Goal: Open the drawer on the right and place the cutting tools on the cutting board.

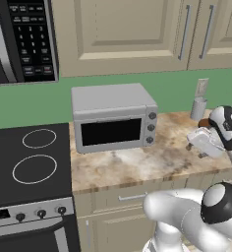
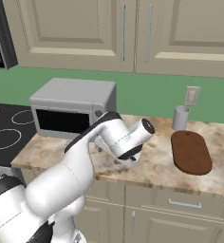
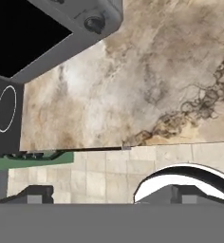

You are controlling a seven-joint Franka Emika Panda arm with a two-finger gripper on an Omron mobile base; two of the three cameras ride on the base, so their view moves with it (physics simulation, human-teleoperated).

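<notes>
Fingers (image 3: pixel 99 194) stand apart and hold nothing, hovering above the marble surface (image 1: pixel 137 165) in front of the toaster oven (image 1: pixel 113 118). The drawer (image 2: pixel 185 203) under the cutting board (image 2: pixel 191 152) is closed. No cutting tools are visible. Room is open along the surface edge; a cup (image 2: pixel 180 117) stands just behind the board.

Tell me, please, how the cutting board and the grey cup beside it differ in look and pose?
The cutting board lies flat and is dark reddish-brown; the grey cup stands upright and is pale. The cutting board spreads wide and low; the grey cup is narrow and taller. Both rest on the marbled counter, near the wall.
</notes>
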